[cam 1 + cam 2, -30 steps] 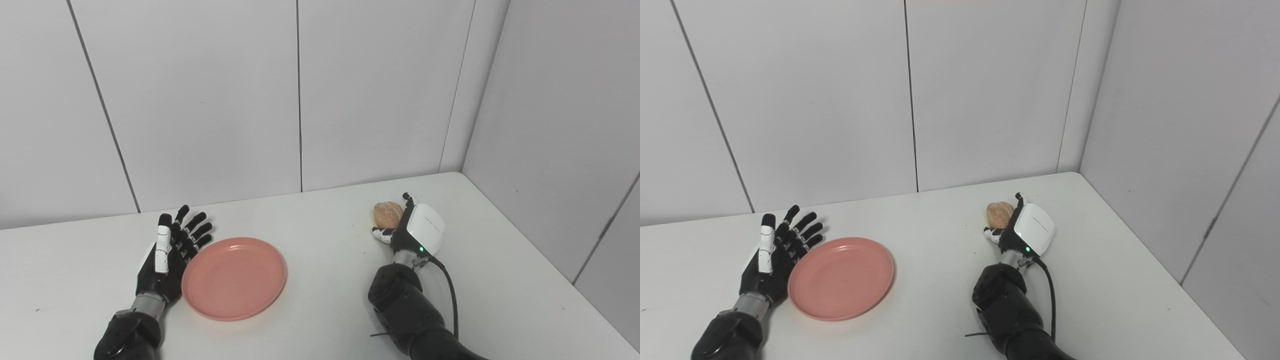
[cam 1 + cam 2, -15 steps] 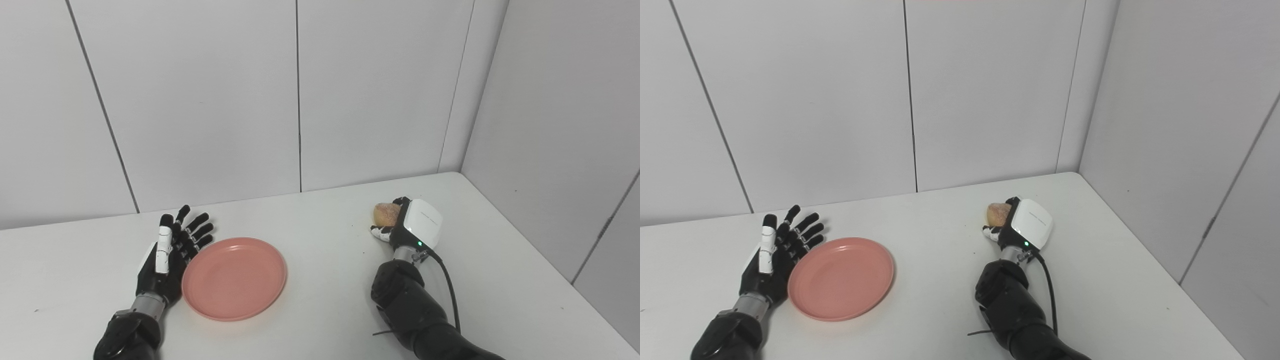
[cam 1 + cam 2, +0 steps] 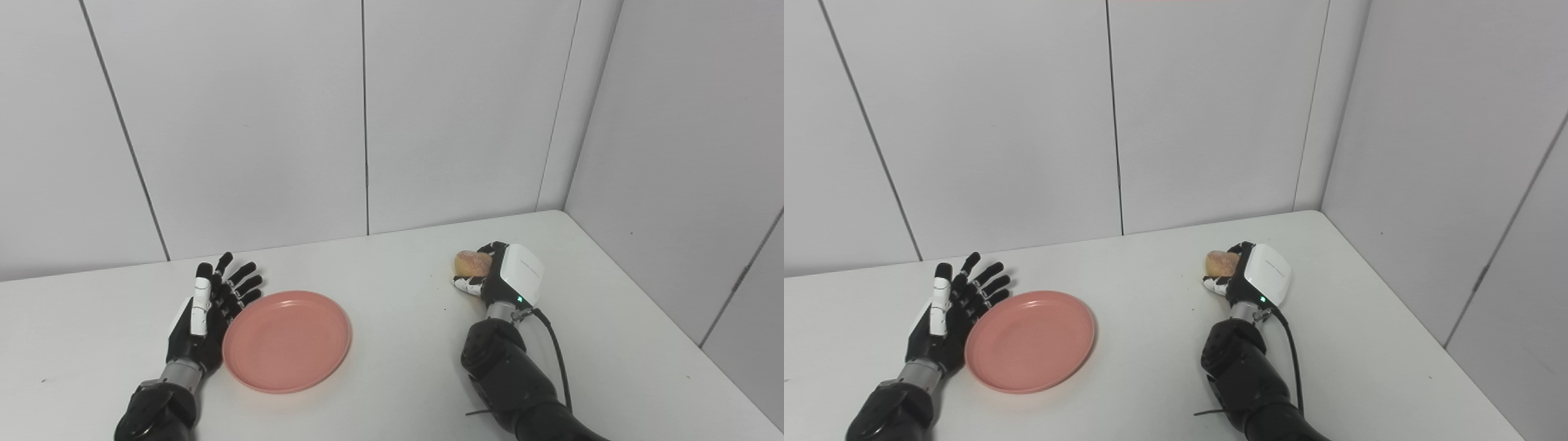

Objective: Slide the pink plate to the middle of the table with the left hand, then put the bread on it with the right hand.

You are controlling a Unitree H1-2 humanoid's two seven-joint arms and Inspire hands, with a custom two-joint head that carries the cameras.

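**Fingers curl round bread at table's right as pink plate waits to the left**

Fingers of the right hand wrap over a small round piece of bread, clasping it from the right side and from beneath, with the thumb showing white just below the loaf. The bread sits in that grasp toward the right of the white table, near its far edge; whether it touches the tabletop cannot be told. A black cable runs from the wrist back along the dark forearm toward the near edge.

Well apart, on the left half of the table, the pink plate lies flat with nothing on it. The left hand stands just beside the plate's left rim, palm facing the plate, its fingers spread and straight, holding nothing; they seem to touch the rim or come very close. White wall panels close off the far side and the right.
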